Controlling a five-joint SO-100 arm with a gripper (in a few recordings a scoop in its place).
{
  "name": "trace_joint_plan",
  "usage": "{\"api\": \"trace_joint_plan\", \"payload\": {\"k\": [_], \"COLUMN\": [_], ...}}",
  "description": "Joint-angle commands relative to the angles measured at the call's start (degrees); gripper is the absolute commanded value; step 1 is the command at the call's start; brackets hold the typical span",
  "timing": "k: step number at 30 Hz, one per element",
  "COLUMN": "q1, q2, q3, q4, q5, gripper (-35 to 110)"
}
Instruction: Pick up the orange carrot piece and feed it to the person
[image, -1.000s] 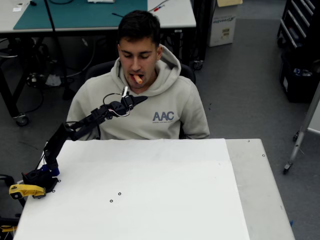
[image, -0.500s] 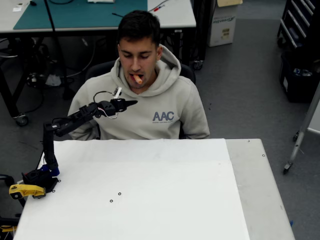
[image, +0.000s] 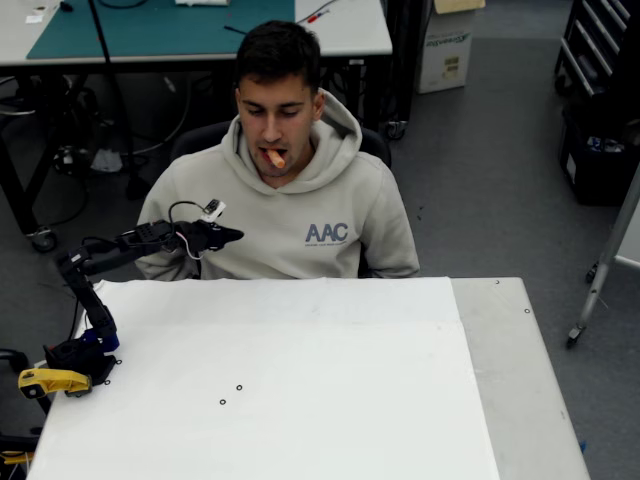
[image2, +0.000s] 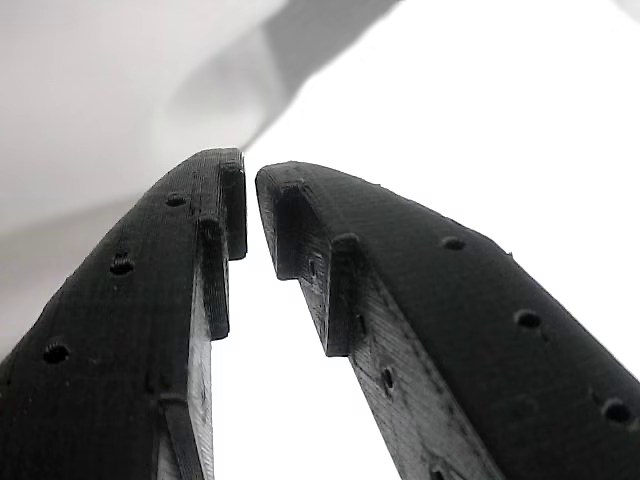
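Pincer (image2: 250, 215) nearly pressed together, a thin slit between bare tips, nothing pinched; hangs level over the far left edge of the white tabletop (image: 300, 380) in the overhead view (image: 232, 236), well short of the face. Black arm (image: 100, 262) reaching out from its base at the tabletop's left corner. Beyond, person (image: 300, 225) in a beige hoodie seated just behind the tabletop, orange carrot piece (image: 274, 158) held between the lips, one end sticking out. Likely light, stiff and smooth, a bit slippery; best taken across the middle of its short barrel, gently. Inner end hidden in the mouth. Wrist view washed out behind the fingers (image2: 400, 300), only pale blurred shapes.
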Motion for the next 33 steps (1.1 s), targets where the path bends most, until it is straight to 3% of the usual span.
{"api": "trace_joint_plan", "payload": {"k": [1,16,27,33], "q1": [-0.88,-9.93,-10.02,-10.11], "q2": [11.16,37.79,56.78,62.31], "q3": [9.67,47.2,60.21,60.64], "q4": [0.35,0.44,0.79,13.97], "q5": [0.53,3.25,3.25,3.25], "gripper": [-2,-2,-2,-2]}}
